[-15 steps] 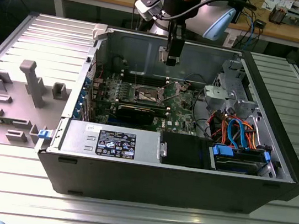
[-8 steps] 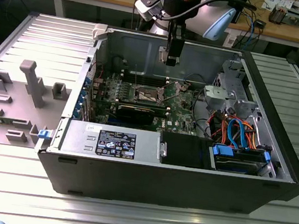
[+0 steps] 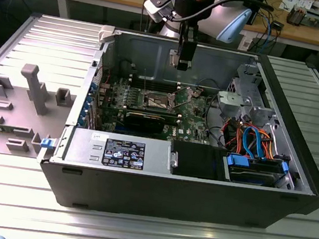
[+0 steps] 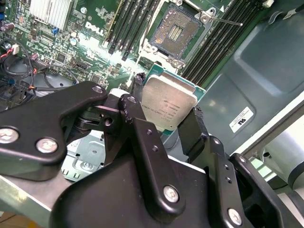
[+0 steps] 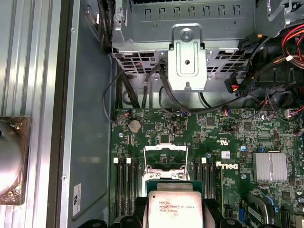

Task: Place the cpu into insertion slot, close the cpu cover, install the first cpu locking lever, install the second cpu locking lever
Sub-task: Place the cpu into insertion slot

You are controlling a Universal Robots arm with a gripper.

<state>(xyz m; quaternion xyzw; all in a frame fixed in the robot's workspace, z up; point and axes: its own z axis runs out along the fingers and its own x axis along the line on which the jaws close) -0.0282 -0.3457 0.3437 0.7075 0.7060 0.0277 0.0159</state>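
Note:
My gripper is shut on the cpu, a flat square chip with a silvery top, pinched at its edges between two black fingers. In the exterior view the gripper hangs inside the open computer case, above and slightly to the exterior view's right of the insertion slot. The slot lies bare, with a dark centre and metal rim, on the green motherboard. The cpu cover stands swung open, just beyond the held cpu. A thin locking lever sticks out beside the slot.
Black memory slots flank the socket, and a finned heat sink sits nearby. A metal drive cage and bundled cables fill the case's end on the exterior view's right. The case walls rise around the board.

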